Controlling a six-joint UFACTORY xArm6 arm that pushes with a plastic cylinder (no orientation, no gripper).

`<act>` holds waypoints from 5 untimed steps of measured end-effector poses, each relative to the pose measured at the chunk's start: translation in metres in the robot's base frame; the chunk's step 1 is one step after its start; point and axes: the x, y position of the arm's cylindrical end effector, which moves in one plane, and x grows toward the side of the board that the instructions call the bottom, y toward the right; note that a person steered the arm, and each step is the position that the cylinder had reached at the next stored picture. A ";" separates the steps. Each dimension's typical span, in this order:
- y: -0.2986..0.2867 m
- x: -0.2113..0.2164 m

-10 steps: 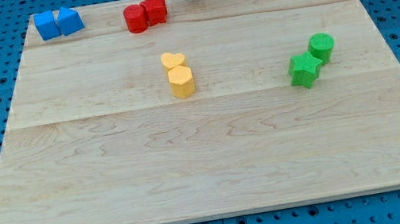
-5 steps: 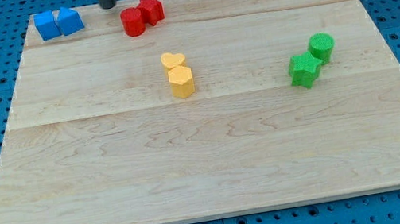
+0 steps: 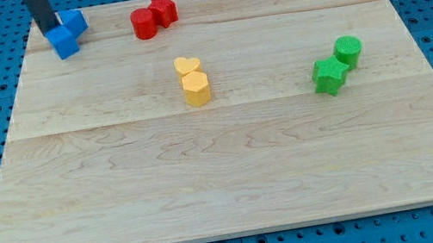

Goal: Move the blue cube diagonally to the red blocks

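The blue cube (image 3: 63, 41) sits near the board's top left corner, turned at an angle. A second blue block (image 3: 75, 22) touches it on its upper right. My tip (image 3: 48, 28) is at the cube's upper left edge, touching it. A red cylinder (image 3: 143, 23) and a red star-like block (image 3: 163, 9) stand together further right along the view's top.
Two yellow blocks (image 3: 193, 80) stand near the board's middle. A green star (image 3: 329, 76) and a green cylinder (image 3: 348, 51) stand at the view's right. The wooden board (image 3: 234, 180) lies on a blue pegboard.
My tip has swept left along the top edge, past the red blocks, to the blue blocks. The blue cube has shifted down and rotated. The red blocks shifted slightly left.
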 end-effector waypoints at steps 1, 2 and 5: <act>0.026 0.050; 0.003 0.077; -0.021 0.118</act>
